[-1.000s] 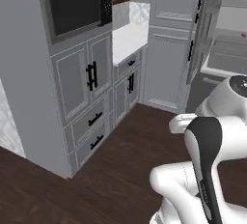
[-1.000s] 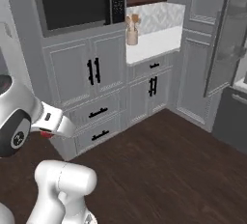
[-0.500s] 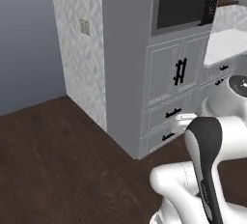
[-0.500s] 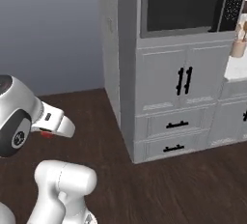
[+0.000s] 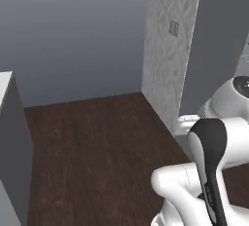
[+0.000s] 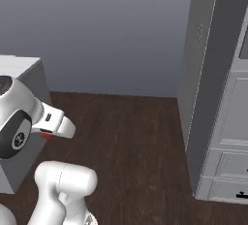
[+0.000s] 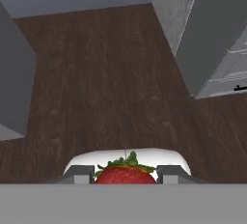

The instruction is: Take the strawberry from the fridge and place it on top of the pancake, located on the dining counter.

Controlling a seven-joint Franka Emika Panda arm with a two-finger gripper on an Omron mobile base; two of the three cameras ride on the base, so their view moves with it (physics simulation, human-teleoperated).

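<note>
A red strawberry [image 7: 125,174] with green leaves sits between the two dark finger tips of my gripper [image 7: 125,177], which is shut on it. In the right base view the white hand hangs low at the left, with a bit of the red strawberry [image 6: 47,135] showing under it. The hand is over dark wood floor [image 7: 111,83]. The fridge and the pancake are out of view. A low grey unit with a pale top [image 6: 17,66] stands at the left; I cannot tell whether it is the dining counter.
A tall grey cabinet side [image 6: 213,88] with panelled doors and drawers [image 6: 230,170] stands at the right. A patterned wall panel [image 5: 168,49] and a plain grey wall [image 5: 73,35] lie ahead. Open floor [image 5: 97,147] stretches between the low unit and the cabinet.
The whole picture has swept sideways: the base has turned, so the cabinets and oven slid off to the right and a bare wall and floor came in. The strawberry stays in the gripper.
</note>
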